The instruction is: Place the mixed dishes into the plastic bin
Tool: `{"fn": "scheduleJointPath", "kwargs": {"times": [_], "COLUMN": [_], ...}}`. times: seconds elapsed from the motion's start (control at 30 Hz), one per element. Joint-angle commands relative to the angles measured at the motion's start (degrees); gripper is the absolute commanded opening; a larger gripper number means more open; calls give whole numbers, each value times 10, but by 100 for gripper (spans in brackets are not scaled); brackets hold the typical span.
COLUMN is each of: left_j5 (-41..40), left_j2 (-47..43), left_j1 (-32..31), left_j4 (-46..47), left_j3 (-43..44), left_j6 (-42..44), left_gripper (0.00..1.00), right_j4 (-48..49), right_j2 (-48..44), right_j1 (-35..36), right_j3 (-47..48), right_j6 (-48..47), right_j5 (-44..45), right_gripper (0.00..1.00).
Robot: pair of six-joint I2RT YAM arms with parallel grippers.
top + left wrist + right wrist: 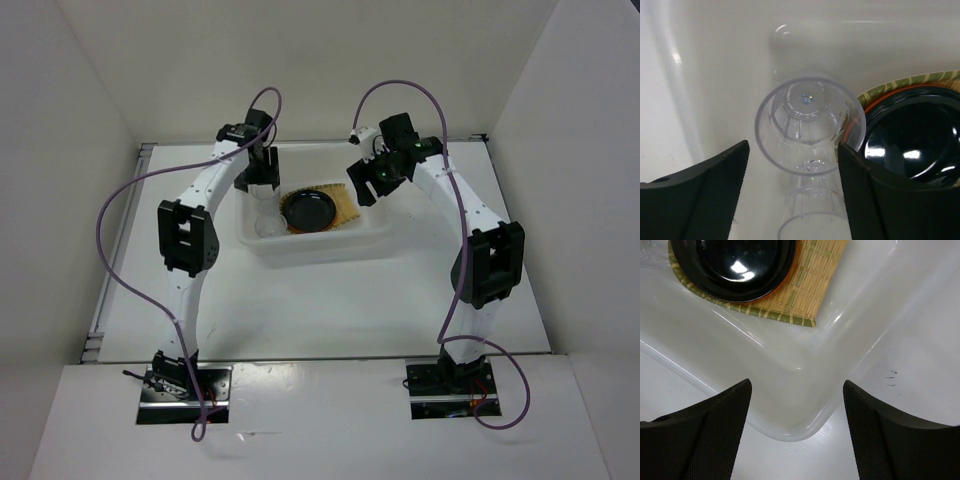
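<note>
The plastic bin [330, 245] sits mid-table and holds the mixed dishes. A bamboo tray [347, 205] lies on its floor, and on the tray an orange plate [866, 108] shows only as a thin rim under a glossy black plate [308, 210]. Two clear glass cups stand upright in the bin's left part, beside the plates. My left gripper [792, 165] hangs open over one cup; its fingers flank the cup, the left one clearly apart from it. My right gripper [796, 405] is open and empty above the bin's rounded corner [800, 410].
White walls enclose the table on three sides. Both arms arch over the table's near half towards the bin, with purple cables looping off them. The black plate [735, 265] and tray [805, 290] lie just inside the bin corner below the right gripper.
</note>
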Motion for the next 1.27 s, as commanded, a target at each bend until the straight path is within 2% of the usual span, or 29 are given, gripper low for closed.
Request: {"fn": "scheduleJointPath", "kwargs": {"times": [0.0, 0.07, 0.1, 0.17, 0.2, 0.23, 0.3, 0.43, 0.47, 0.53, 0.6, 0.63, 0.67, 0.7, 0.73, 0.77, 0.8, 0.9, 1.0, 1.13, 1.23], "left_j5": [-41, -56, -63, -56, -50, -49, -42, -130, -146, -186, -196, -189, -146, -113, -83, -69, -57, -56, -51, -51, -46], "left_j2": [-8, -3, -3, -23, -40, -48, -78, -154, -168, -226, -297, -396, -451, -506, -599, -627, -643, -637, -636, -658, -658], "left_j1": [6, 6, 6, 11, 11, 11, 6, -30, -45, -61, -86, -86, -86, -71, -62, -53, -38, -18, -12, -7, -7], "left_j4": [-52, -83, -96, -96, -96, -96, -107, -128, -137, -137, -61, 48, 105, 162, 210, 259, 260, 211, 205, 271, 282], "left_j3": [88, 203, 239, 289, 304, 317, 336, 300, 280, 170, 34, -52, -229, -309, -375, -424, -473, -487, -505, -562, -563], "left_j6": [-9, -9, -9, -9, -9, -9, -9, -33, -40, -58, -58, -49, -49, -42, -42, -50, -50, -50, -44, -31, -19], "left_gripper": [80, 86, 94, 100, 100, 100, 100, 100, 100, 100, 100, 100, 100, 100, 100, 100, 100, 100, 100, 100, 100], "right_j4": [-6, -6, -6, -6, -11, -18, -29, -23, -18, -13, -13, -13, -13, -13, -13, -18, -18, -18, -12, -12, -12], "right_j2": [-30, -30, -30, -30, -30, -36, -42, -72, -78, -99, -111, -124, -129, -134, -140, -153, -158, -172, -184, -211, -220], "right_j1": [-2, -2, -2, -2, -2, -2, -7, -7, -7, -13, -31, -54, -68, -83, -111, -123, -130, -158, -164, -180, -212], "right_j3": [-2, 10, 10, 17, 25, 25, 31, 2, 2, -13, -21, -27, -27, -33, -40, -40, -52, -68, -84, -104, -117], "right_j6": [-3, 3, 9, 20, 20, 13, 7, 13, 13, 13, 13, 13, 13, 19, 19, 26, 26, 26, 26, 26, 20], "right_j5": [0, 7, 7, 23, 23, 12, -15, -35, -35, -27, -27, -38, -46, -64, -73, -74, -80, -80, -85, -85, -106], "right_gripper": [79, 81, 82, 84, 92, 94, 96, 97, 97, 97, 97, 97, 97, 97, 97, 97, 97, 97, 97, 97, 97]}}
